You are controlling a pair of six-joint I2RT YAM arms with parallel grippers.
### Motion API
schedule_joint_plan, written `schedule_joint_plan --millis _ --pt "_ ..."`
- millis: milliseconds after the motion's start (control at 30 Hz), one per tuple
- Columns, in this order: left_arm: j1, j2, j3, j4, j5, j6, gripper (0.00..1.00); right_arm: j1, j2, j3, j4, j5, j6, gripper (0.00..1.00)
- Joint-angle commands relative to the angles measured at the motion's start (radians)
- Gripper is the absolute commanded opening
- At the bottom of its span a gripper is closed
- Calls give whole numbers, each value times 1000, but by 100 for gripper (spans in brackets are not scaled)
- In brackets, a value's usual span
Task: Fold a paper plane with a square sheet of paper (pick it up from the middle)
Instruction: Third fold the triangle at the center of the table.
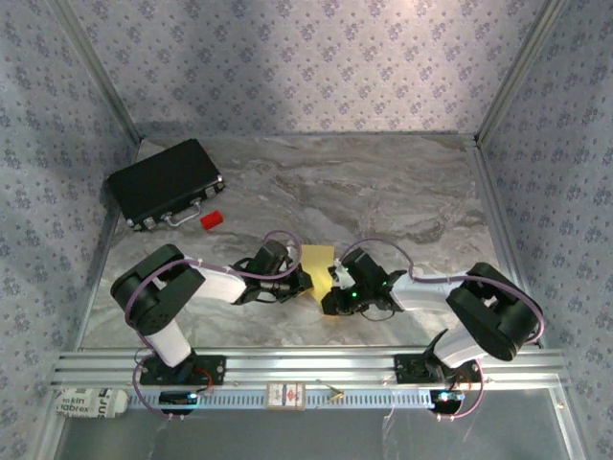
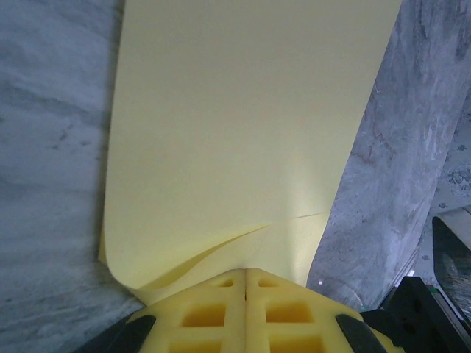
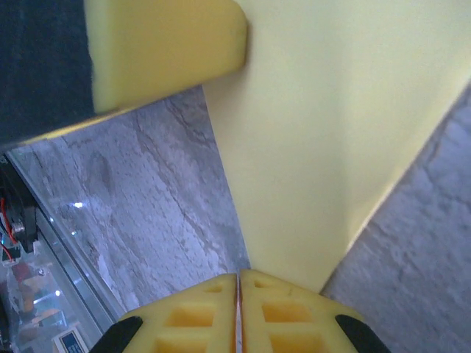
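The left fingers (image 2: 202,316) but not yet the right fingers (image 3: 199,316) are pinching the square sheet of paper (image 1: 319,261) tight, well apart from the black case (image 1: 158,182), so the first fold looks under way, and next they should line up the edges.

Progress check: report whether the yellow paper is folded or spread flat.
Folded, at least partly: the yellow paper shows a second layer curling where the left gripper pinches it.

At bottom centre, the right gripper (image 3: 238,279) reaches the yellow paper (image 3: 331,132), which spreads toward the upper right.
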Motion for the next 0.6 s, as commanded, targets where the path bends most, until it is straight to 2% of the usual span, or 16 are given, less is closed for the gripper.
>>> schedule_joint_plan --millis 0,300,567 --pt "8 37 -36 -86 -29 7 0 -1 -38 -31 -105 -24 4 11" --pt "7 33 -34 -82 -25 9 0 -14 -128 70 -176 -3 -13 11" --pt "6 25 -30 -75 -22 7 0 -32 7 169 -131 50 19 10"
